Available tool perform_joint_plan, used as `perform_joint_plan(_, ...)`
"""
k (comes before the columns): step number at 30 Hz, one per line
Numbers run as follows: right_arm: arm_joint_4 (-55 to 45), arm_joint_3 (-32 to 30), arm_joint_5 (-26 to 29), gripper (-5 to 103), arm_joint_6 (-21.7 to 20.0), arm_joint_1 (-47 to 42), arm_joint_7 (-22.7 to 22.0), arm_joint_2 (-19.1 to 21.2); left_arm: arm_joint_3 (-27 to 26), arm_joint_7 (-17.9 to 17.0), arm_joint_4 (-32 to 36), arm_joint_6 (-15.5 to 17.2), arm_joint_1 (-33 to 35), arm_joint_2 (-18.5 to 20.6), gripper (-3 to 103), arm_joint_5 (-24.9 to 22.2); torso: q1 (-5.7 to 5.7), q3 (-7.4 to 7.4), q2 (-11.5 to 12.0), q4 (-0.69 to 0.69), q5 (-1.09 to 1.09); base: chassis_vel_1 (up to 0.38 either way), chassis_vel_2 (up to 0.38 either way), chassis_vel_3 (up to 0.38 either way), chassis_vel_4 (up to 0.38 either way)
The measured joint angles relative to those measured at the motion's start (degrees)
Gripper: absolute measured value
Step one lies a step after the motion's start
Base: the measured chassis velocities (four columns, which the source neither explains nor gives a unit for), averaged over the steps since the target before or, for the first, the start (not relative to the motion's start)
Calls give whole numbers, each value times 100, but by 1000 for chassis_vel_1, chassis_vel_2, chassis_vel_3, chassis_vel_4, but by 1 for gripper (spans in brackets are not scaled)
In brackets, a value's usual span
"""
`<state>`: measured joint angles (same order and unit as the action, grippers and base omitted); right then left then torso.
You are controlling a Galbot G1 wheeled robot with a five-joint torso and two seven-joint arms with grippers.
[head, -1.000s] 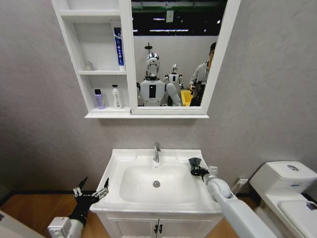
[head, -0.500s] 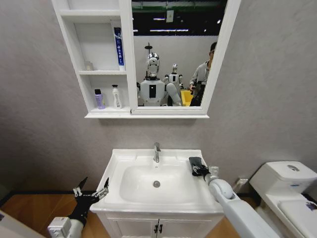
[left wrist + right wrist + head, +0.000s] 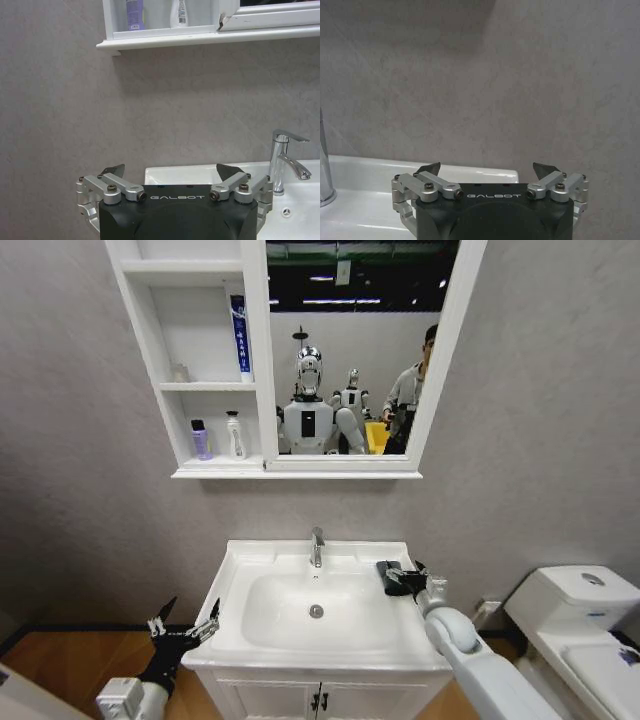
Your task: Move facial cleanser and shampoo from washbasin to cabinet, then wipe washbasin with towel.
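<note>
The white washbasin stands below the wall cabinet. On its right rim lies the dark towel, crumpled, with my right gripper raised well above it, not touching. In the right wrist view that gripper is open, nothing between its fingers, facing the wall over the basin rim. My left gripper hangs open off the basin's front left corner, seen open too in its wrist view. A purple bottle and a white bottle stand on the cabinet's lowest shelf.
A chrome faucet rises at the basin's back edge. A blue-and-white tube stands on the middle shelf. The framed mirror reflects the robot and a person. A white toilet stands to the right, cupboard doors below the basin.
The right gripper lowered the towel onto the basin's right rim and rose well above it; the towel now lies slightly further left. The left arm has not moved.
</note>
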<state>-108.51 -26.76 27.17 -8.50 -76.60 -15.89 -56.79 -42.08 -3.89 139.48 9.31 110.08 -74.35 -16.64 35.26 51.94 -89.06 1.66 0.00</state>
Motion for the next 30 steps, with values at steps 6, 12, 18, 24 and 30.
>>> perform_joint_plan(6, -1572, -1213, -600, 100, 306, -2061, -63, -699, 0, 0, 0, 0, 0, 0, 100, 0, 0, -1, 0, 1, 0, 0, 0, 0, 0)
perform_joint_plan(12, -2734, -1720, -881, 100, 553, -3580, -491, -1393, 0, 0, 0, 0, 0, 0, 100, 0, -1, -1, -2, 0, 0, 0, 0, 0, 0)
perform_joint_plan(18, -3531, -1765, -1093, 100, 502, -4186, -773, -1753, 0, 0, 0, 0, 0, 0, 100, 0, -1, 0, -2, -1, -2, 0, 0, 0, 0)
perform_joint_plan(24, -3497, -1501, -1380, 100, 462, -4237, -850, -1928, 0, 0, 0, 0, 0, 0, 100, 0, 0, 0, -1, -1, 0, 0, 0, 0, 0)
perform_joint_plan(30, -3318, -1515, -1405, 100, 486, -4214, -844, -2014, 0, 0, 0, 0, 0, 0, 100, 0, 0, 0, 0, -1, 0, 0, 0, 0, 0)
